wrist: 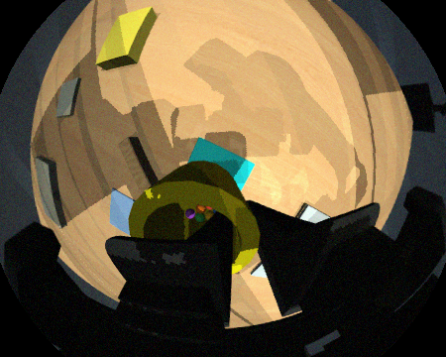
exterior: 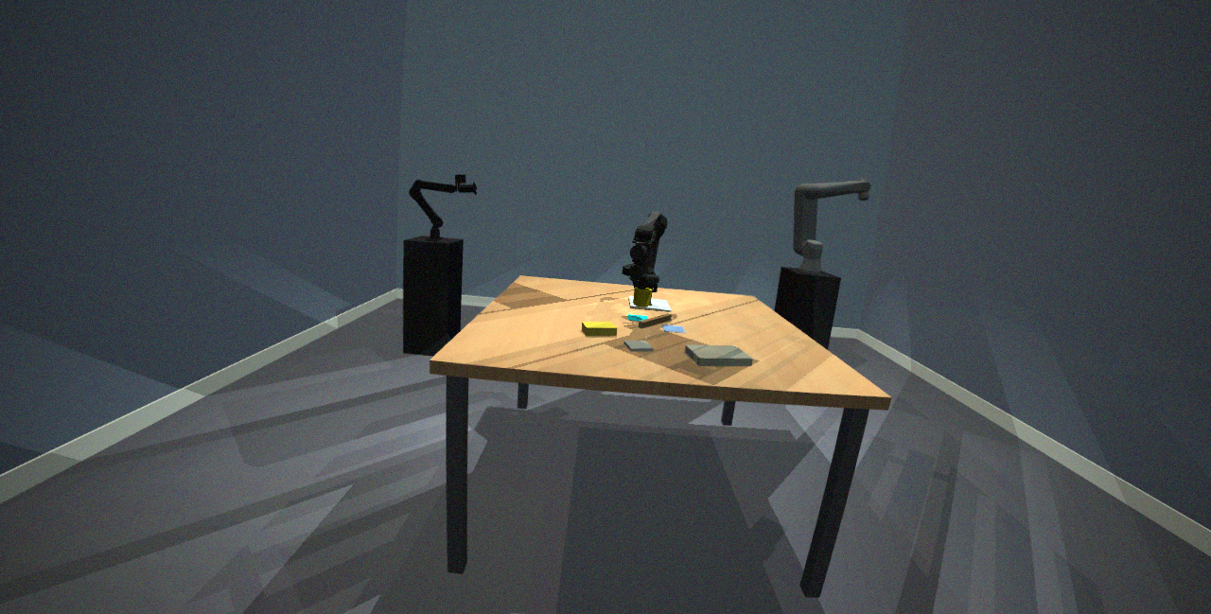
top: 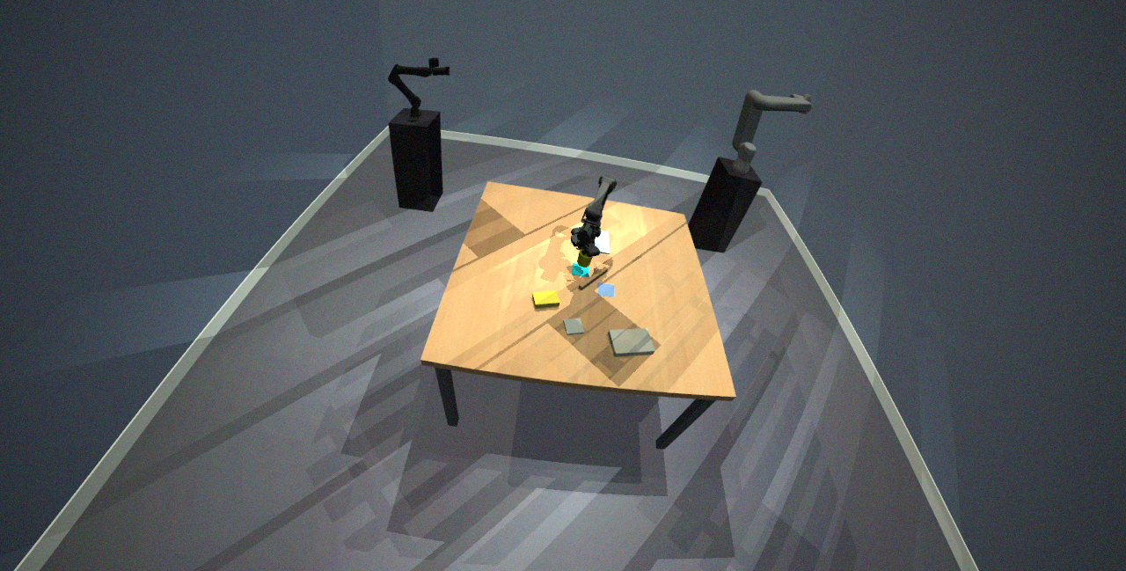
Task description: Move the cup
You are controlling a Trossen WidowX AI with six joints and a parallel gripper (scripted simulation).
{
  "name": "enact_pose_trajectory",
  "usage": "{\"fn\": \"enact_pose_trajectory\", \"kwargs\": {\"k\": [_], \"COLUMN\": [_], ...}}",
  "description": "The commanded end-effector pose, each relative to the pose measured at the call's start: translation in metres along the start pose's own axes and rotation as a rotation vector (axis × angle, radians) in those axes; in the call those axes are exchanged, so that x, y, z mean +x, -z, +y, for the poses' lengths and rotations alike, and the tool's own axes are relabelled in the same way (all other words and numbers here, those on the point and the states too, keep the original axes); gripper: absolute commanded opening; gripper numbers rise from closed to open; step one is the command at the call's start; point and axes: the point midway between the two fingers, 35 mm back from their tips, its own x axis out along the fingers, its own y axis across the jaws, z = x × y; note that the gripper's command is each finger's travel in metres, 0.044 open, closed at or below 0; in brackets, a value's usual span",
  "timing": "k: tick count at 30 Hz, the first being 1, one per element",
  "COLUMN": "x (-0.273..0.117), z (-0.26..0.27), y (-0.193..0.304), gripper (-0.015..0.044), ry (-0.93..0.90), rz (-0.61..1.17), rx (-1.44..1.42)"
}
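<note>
The pincer [wrist: 239, 252] grips the yellow cup [wrist: 193, 218], marbles [wrist: 198, 213] inside, held above the desk [wrist: 263, 47] just short of the cyan pad [wrist: 225, 162]. Best to keep it upright, centre it over that pad, then lower slowly.

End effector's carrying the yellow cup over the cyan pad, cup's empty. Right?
Not empty. The wrist view shows small coloured marbles inside the yellow cup. The rest holds: the end effector grips the cup above the table, at the cyan pad.
</note>
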Motion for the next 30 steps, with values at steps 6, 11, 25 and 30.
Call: {"fn": "enact_pose_trajectory", "kwargs": {"k": [6,11,25,30], "x": [0.004,0.01,0.026,0.031], "z": [-0.009,-0.009,-0.01,-0.01], "y": [0.0,0.0,-0.001,-0.001], "gripper": [0.0,0.0,0.0,0.0], "ry": [0.003,0.003,0.003,0.003], "rz": [0.008,0.008,0.008,0.008], "rx": [-0.003,-0.003,-0.003,-0.003]}}
